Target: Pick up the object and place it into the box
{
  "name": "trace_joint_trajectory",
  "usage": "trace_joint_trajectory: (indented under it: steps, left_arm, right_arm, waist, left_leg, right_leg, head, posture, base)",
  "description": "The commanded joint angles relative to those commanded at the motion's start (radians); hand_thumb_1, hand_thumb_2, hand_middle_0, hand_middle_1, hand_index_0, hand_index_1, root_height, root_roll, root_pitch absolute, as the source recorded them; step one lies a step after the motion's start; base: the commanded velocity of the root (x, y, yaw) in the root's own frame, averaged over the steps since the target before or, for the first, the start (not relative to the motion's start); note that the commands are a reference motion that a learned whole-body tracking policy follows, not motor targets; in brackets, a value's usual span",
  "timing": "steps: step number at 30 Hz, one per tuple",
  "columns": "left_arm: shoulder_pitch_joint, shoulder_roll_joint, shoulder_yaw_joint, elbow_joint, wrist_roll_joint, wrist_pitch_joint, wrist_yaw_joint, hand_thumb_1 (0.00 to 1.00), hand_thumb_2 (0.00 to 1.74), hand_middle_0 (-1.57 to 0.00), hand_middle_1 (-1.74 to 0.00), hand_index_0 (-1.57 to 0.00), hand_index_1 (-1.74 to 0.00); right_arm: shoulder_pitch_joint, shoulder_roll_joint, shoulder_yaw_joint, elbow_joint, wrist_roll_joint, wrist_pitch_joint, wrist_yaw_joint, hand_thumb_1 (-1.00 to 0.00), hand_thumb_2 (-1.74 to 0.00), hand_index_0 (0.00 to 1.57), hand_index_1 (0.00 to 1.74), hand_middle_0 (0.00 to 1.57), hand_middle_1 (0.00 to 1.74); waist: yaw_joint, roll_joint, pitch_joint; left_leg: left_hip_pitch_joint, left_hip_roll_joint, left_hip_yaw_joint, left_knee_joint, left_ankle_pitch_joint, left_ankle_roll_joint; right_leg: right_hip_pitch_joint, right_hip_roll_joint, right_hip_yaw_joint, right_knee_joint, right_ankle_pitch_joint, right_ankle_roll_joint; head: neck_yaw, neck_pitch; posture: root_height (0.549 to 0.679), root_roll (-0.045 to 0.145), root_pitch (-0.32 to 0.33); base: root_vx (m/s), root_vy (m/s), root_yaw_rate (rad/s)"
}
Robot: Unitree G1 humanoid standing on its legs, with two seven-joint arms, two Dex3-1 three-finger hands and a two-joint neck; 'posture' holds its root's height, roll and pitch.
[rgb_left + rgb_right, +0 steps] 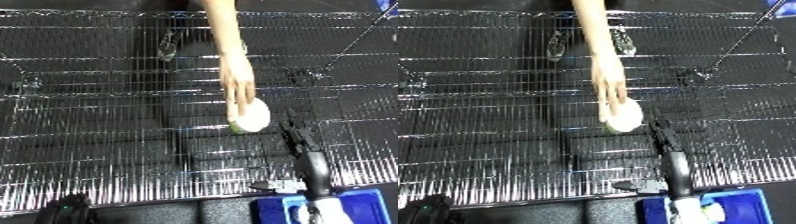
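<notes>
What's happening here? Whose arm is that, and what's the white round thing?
A person's arm reaches down from the top, and the person's hand is on a pale round object lying on a wire rack. The robot's right hand stretches up from below, fingers straight, just beside the object but not holding it. A blue bin waits at the bottom right. The robot's left hand is only partly visible at the bottom left.

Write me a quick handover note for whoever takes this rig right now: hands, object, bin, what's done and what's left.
Right hand: fingers straight, reaching over the wire rack toward the pale round object, not holding it.
Left hand: partly in view at the bottom left.
A person's hand reaches in from above and touches the object on the rack.
Blue bin: at the lower right edge, contents hard to see.
Done: nothing picked yet.
Left: grasp the object, carry it to the bin, release.
</notes>
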Motion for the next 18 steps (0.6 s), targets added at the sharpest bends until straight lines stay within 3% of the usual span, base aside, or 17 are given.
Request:
trace_joint_trajectory:
  steps: [10,14,18]
  left_arm:
    - [0.023,0.002,0.004,-0.011,0.004,0.014,-0.001,1.00,1.74,-1.57,-1.74,-1.57,-1.74]
    - [0.041,0.009,0.006,-0.016,0.004,0.011,-0.001,1.00,1.74,-1.57,-1.74,-1.57,-1.74]
    - [0.052,0.023,0.008,-0.028,-0.004,0.007,0.005,1.00,1.74,-1.57,-1.74,-1.57,-1.74]
  right_arm:
    - [0.035,0.004,-0.002,-0.010,-0.039,-0.013,-0.035,0.00,0.00,0.00,0.00,0.00,0.00]
    - [0.044,0.003,-0.011,-0.013,-0.055,-0.029,-0.071,0.00,0.00,0.00,0.00,0.00,0.00]
    - [0.035,-0.007,-0.018,-0.021,-0.052,-0.041,-0.116,0.00,0.00,0.00,0.00,0.00,0.00]
  waist:
    - [-0.009,0.001,0.000]
    - [-0.014,0.005,0.000]
    - [-0.018,0.011,0.000]
  left_leg:
    - [-0.011,0.001,0.007,0.023,-0.014,0.0040]
    - [-0.025,0.000,0.011,0.035,-0.019,0.0073]
    - [-0.056,-0.002,0.015,0.055,-0.025,0.0107]
  right_leg:
    - [-0.019,-0.0050,0.007,0.019,-0.002,0.0037]
    - [-0.039,-0.0056,0.011,0.032,-0.002,0.0060]
    - [-0.075,-0.0017,0.017,0.055,-0.006,0.0054]
  head:
    - [0.025,0.006]
    - [0.078,0.055]
    - [0.120,0.092]
  posture:
    - [0.655,0.037,-0.079]
    - [0.653,0.037,-0.073]
    - [0.651,0.037,-0.055]
  base:
    - [0.039,-0.012,-0.035]
    - [0.051,-0.017,-0.049]
    - [0.009,-0.017,-0.081]
